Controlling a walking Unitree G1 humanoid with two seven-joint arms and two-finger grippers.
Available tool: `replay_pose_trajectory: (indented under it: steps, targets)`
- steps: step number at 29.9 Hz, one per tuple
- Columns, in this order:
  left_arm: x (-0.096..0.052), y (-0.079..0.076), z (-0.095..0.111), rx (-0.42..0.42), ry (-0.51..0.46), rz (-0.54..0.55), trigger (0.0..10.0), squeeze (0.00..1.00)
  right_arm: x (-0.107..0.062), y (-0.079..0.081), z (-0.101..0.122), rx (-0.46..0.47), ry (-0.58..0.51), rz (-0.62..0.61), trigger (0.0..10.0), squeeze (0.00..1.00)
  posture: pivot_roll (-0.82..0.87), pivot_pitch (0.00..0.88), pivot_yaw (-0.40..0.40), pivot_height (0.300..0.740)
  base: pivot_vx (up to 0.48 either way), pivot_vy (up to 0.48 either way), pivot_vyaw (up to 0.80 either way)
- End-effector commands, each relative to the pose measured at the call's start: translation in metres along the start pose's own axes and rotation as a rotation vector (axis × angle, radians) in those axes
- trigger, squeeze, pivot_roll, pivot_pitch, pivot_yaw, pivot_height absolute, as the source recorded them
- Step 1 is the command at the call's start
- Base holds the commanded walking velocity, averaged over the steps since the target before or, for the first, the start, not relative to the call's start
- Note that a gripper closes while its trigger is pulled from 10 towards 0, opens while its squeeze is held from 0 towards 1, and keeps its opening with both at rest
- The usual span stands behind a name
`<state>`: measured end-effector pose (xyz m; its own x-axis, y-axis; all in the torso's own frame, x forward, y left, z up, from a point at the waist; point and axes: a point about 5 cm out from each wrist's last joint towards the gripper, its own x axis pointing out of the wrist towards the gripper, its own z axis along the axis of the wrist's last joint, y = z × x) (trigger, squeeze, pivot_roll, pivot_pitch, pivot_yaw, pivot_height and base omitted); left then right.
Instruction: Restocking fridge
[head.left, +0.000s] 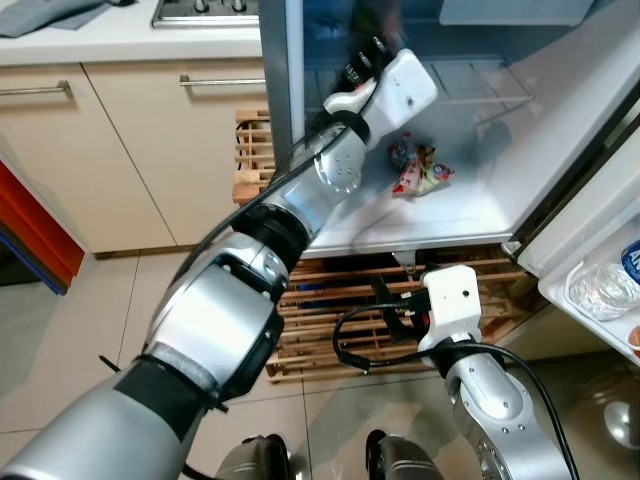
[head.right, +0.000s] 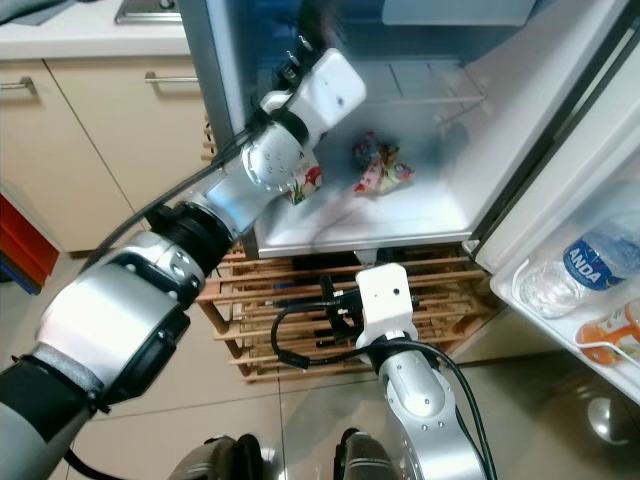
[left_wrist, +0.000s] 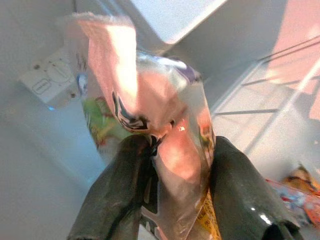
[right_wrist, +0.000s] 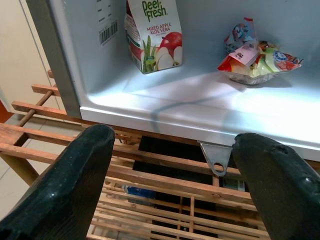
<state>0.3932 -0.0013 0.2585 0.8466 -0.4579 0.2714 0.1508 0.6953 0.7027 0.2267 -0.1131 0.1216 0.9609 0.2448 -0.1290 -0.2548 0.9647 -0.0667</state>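
Deep inside the open white fridge (head.left: 480, 215), the left gripper (left_wrist: 167, 170) pinches a crinkled pink plastic snack packet (left_wrist: 150, 115). Lower, near the wooden rack (right_wrist: 165, 200), the right gripper (right_wrist: 175, 175) is spread wide.

Carton (right_wrist: 152, 35): "Peel Fresh, Mixed Apple Aloe Vera"; door bottle (head.right: 598, 262): "ANDA".

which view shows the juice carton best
The right wrist view: the juice carton stands unobstructed on the fridge floor, label readable. In the right eye view only a sliver peeks past the left arm.
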Motion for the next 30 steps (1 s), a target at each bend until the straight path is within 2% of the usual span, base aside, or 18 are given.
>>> replay_pose_trajectory:
  steps: [1,5,10,12,16,19,20,21,23,24,25,28,30]
  targets:
    - [-0.006,-0.016,-0.003,-0.025,0.004,-0.066,0.0,0.00,0.000,-0.002,-0.003,0.004,0.006,-0.013,10.0,0.00,-0.26,0.102,0.030,0.740,0.000,0.000,0.00]
    - [-0.017,-0.031,-0.001,-0.034,-0.031,-0.118,0.0,0.00,0.001,-0.003,-0.003,0.005,0.004,-0.017,10.0,0.00,-0.26,0.102,0.032,0.740,0.000,0.000,0.00]
    - [-0.025,-0.033,-0.006,0.024,-0.026,-0.126,0.0,0.00,0.001,-0.003,-0.004,0.007,0.007,-0.017,10.0,0.00,-0.25,0.104,0.031,0.740,0.000,0.000,0.00]
    - [-0.029,-0.038,-0.004,0.090,-0.051,-0.135,0.0,0.00,0.002,-0.002,-0.005,0.007,0.009,-0.014,10.0,0.00,-0.25,0.103,0.031,0.740,0.000,0.000,0.00]
    - [-0.034,-0.044,-0.011,0.134,-0.028,-0.150,0.0,0.00,0.002,-0.003,-0.005,0.006,0.008,-0.015,10.0,0.00,-0.25,0.105,0.031,0.740,0.000,0.000,0.00]
    - [-0.039,-0.048,-0.002,0.036,-0.040,-0.176,0.0,0.00,0.001,-0.004,-0.005,0.005,0.010,-0.017,10.0,0.00,-0.26,0.106,0.032,0.740,0.000,0.000,0.00]
    - [-0.042,-0.050,0.002,-0.054,-0.037,-0.188,0.0,0.00,0.001,-0.004,-0.006,0.004,0.010,-0.017,10.0,0.00,-0.26,0.106,0.032,0.740,0.000,0.000,0.00]
    - [-0.044,-0.053,0.004,-0.179,-0.007,-0.206,0.0,0.00,0.001,-0.004,-0.006,0.003,0.010,-0.018,10.0,0.00,-0.26,0.106,0.032,0.740,0.000,0.000,0.00]
    - [-0.046,-0.053,0.004,-0.323,0.023,-0.196,0.0,0.00,0.001,-0.004,-0.006,0.003,0.010,-0.019,10.0,0.00,-0.26,0.106,0.032,0.740,0.000,0.000,0.00]
    - [-0.046,-0.053,0.004,-0.323,0.023,-0.196,0.0,0.00,0.001,-0.004,-0.006,0.003,0.010,-0.019,10.0,0.00,-0.26,0.106,0.032,0.740,0.000,0.000,0.00]
    - [-0.044,-0.046,0.001,-0.374,0.030,-0.141,0.0,0.00,0.001,-0.004,-0.006,0.004,0.010,-0.021,10.0,0.00,-0.25,0.105,0.029,0.740,0.000,0.000,0.00]
    - [-0.040,-0.037,-0.008,-0.463,0.054,-0.068,0.0,0.00,0.001,-0.004,-0.006,0.005,0.010,-0.017,10.0,0.00,-0.25,0.104,0.028,0.740,0.000,0.000,0.00]
    - [-0.039,-0.036,-0.010,-0.484,0.063,-0.056,0.0,0.00,0.002,-0.004,-0.006,0.004,0.010,-0.016,10.0,0.00,-0.25,0.104,0.028,0.740,0.000,0.000,0.00]
